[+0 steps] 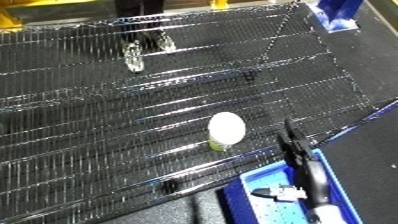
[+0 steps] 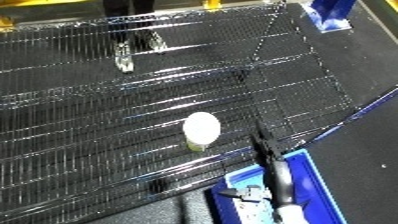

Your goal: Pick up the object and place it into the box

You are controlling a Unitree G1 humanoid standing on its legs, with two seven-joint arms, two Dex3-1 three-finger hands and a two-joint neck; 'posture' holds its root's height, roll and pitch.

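Item: white-lidded jar (image 1: 226, 130), near the wire shelf's (image 1: 89, 150) front edge, ungrasped. Our right hand (image 1: 293, 142) reaches, fingers straight. Next: close round it, carry to blue bin (image 2: 302, 165).

A small jar (image 1: 226, 131) with a round white lid and a yellowish-green body is seen lying on a wire-mesh shelf (image 1: 107, 100). It is viewed from above, so the lid hides most of the body; only a narrow strip of the body shows under the lid's lower edge. It appears to stand upright, though a slight tilt cannot be ruled out. It is placed toward the near edge of the mesh. A blue bin (image 2: 306, 175) is set below and to the right, near the jar but apart from it.
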